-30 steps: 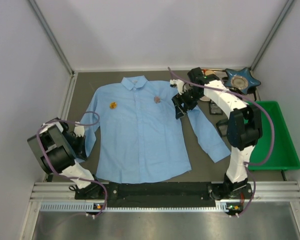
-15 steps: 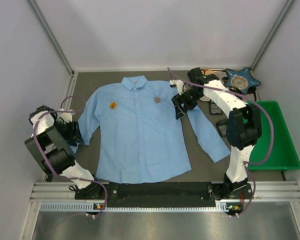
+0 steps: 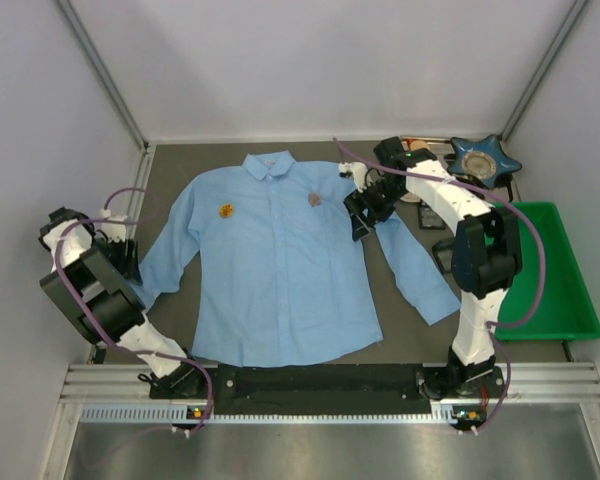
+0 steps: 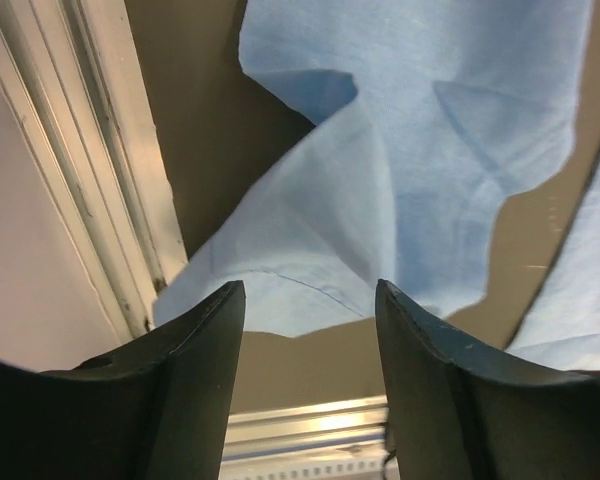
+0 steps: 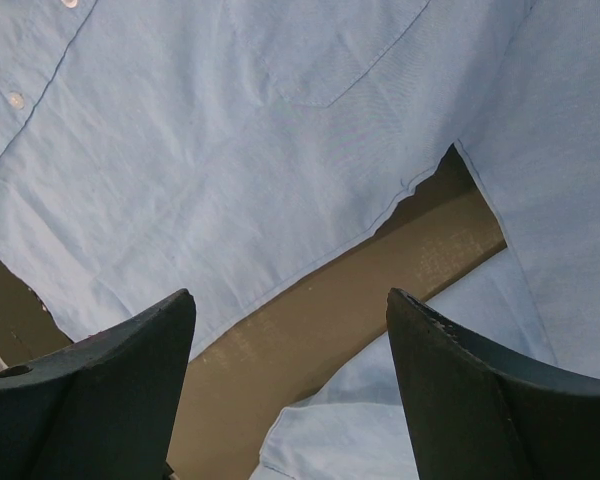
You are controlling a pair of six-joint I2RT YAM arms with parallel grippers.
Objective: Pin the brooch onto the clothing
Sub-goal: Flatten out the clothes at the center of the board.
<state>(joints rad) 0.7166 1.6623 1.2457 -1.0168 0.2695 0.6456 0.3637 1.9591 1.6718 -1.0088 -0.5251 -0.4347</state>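
Note:
The clothing (image 3: 280, 265), a light blue shirt, lies spread flat, collar toward the back. A small orange brooch (image 3: 225, 210) rests on its chest left of the buttons, and a greyish-pink one (image 3: 314, 198) right of them. My left gripper (image 3: 128, 262) hangs open beside the left sleeve's cuff. In the left wrist view that gripper (image 4: 310, 300) holds nothing, with the cuff (image 4: 310, 290) just beyond its tips. My right gripper (image 3: 358, 225) hovers open over the gap between the shirt's body and right sleeve. The right wrist view shows it (image 5: 290, 310) empty above bare table.
A green tray (image 3: 545, 290) stands at the right edge. A blue star-shaped dish (image 3: 485, 160) sits at the back right beside some dark items. A metal rail (image 4: 90, 180) runs along the table's left side, close to the left gripper.
My left gripper has opened and swung out to the left. The left sleeve now lies stretched toward the left rail. The right arm has not moved.

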